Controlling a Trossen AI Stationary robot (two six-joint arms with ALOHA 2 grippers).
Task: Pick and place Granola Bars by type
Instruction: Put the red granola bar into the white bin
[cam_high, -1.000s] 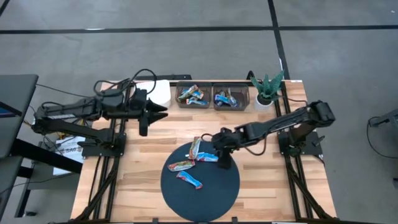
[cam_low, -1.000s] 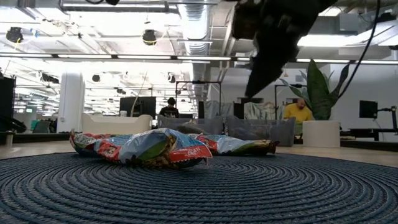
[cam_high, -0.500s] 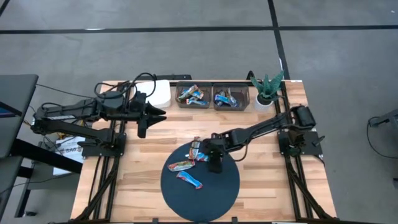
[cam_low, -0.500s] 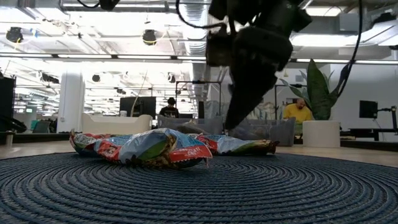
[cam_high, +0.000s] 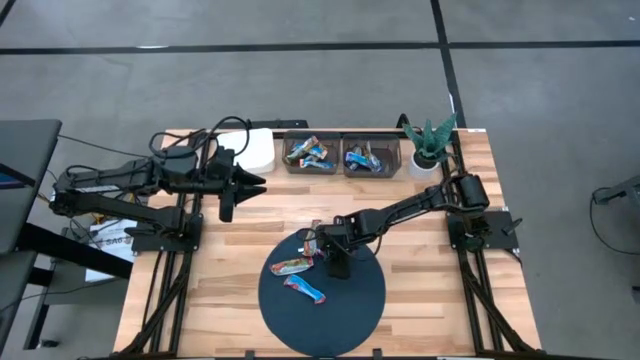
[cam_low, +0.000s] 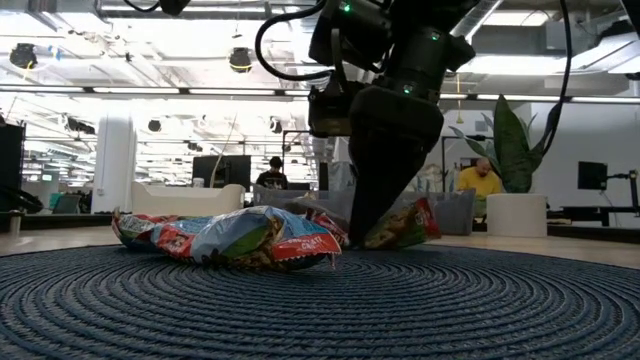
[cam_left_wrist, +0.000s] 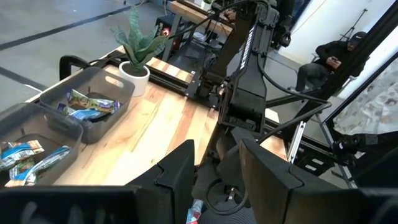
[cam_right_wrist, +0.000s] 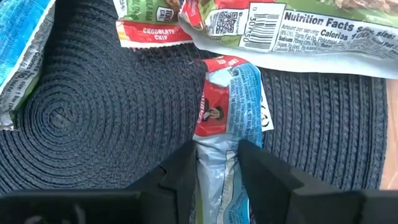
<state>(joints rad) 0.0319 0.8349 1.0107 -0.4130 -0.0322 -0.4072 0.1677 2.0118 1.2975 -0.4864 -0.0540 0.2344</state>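
Note:
Several foil-wrapped granola bars lie on a round dark woven mat (cam_high: 350, 310): one (cam_high: 292, 266), one (cam_high: 305, 290) and one (cam_high: 314, 238) show in the high view. My right gripper (cam_high: 338, 265) is down among them, open, its fingers on either side of a blue-and-red bar (cam_right_wrist: 227, 118). My left gripper (cam_high: 262, 182) hangs open above the table's far left, well away from the mat, with nothing between its fingers. More bars lie in two grey bins (cam_high: 310, 155), (cam_high: 372, 157). My right gripper comes steeply from above and straddles the blue-and-red bar, one finger (cam_right_wrist: 184, 169) at each long edge (cam_right_wrist: 205, 149). The wrapper fills the gap between the fingers. In the low view one end of the bar (cam_low: 408, 220) stands tipped up off the mat, and the rest is hidden behind the gripper.
A potted plant (cam_high: 430, 140) stands at the far right corner beside the bins. A white block (cam_high: 255, 148) sits at the far edge near the left arm. Bare wood lies between the mat and the bins. People sit in the room beyond the table.
My right gripper has come down and toward the table's left, onto the bars on the mat. The blue-and-red bar that lay flat now has one end tipped up beside the gripper.

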